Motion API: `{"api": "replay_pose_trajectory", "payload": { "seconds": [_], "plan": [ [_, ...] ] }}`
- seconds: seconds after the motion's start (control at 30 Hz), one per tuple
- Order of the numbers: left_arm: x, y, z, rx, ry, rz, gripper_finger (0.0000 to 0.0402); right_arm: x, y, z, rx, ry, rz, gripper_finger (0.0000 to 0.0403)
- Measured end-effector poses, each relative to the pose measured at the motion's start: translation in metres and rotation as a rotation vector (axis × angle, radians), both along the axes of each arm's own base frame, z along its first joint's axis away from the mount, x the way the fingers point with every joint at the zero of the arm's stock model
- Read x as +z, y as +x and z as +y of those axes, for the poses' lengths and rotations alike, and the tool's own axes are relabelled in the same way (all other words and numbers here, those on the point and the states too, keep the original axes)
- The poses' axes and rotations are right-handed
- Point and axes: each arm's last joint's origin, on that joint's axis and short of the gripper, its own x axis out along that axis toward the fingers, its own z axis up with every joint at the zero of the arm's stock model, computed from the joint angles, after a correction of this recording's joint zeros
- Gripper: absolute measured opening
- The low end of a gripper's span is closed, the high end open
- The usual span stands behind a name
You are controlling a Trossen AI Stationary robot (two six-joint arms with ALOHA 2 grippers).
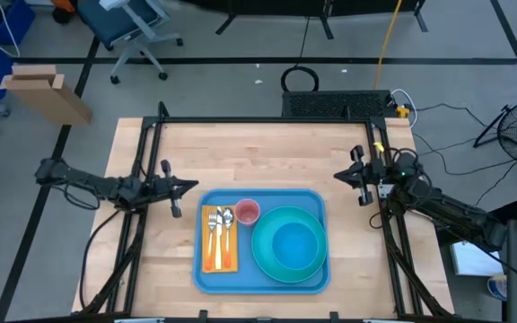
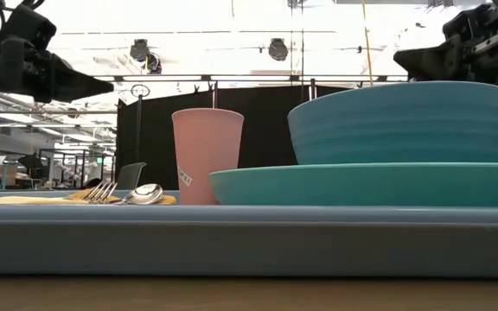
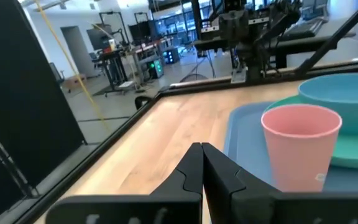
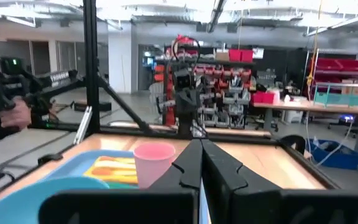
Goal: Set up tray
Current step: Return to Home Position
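Observation:
The blue tray [image 1: 260, 280] lies flat on the table near its near edge. On it stand a teal plate [image 1: 287, 266] with a teal bowl [image 1: 295, 241] in it, a pink cup [image 1: 246, 212], and a yellow napkin [image 1: 220, 258] bearing a fork and spoon [image 1: 222, 224]. In the low view the cup [image 2: 207, 153] and bowl [image 2: 405, 121] rise above the tray rim [image 2: 249, 229]. My left gripper [image 1: 192, 187] hovers shut just left of the tray's far left corner. My right gripper [image 1: 337, 176] hovers shut beyond the tray's far right corner. Neither touches anything.
The wooden table top [image 1: 267, 152] lies bare between the tray and the far edge. A black frame [image 1: 267, 119] borders the table. Cables and a black mat [image 1: 339, 103] lie on the floor behind. A hand [image 4: 17, 115] shows in the room at the left of the right wrist view.

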Motion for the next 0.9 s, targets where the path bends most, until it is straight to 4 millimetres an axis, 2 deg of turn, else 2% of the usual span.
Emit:
{"api": "replay_pose_trajectory", "payload": {
  "seconds": [0.3, 0.57, 0.7, 0.9],
  "plan": [
    [-0.01, -0.004, -0.004, 0.058, -0.067, 0.076, 0.0, -0.004, 0.001, 0.0, 0.019, -0.031, 0.035, 0.0],
    [-0.022, 0.0, -0.01, 0.108, -0.055, 0.172, 0.0, -0.023, 0.002, -0.002, -0.056, 0.053, 0.203, 0.0],
    [-0.023, 0.0, -0.011, 0.11, -0.067, 0.181, 0.0, -0.022, 0.002, -0.002, -0.054, 0.029, 0.186, 0.0],
    [-0.016, -0.001, -0.014, 0.07, 0.009, 0.137, 0.0, -0.009, 0.002, 0.001, 0.03, -0.03, 0.073, 0.0]
  ]
}}
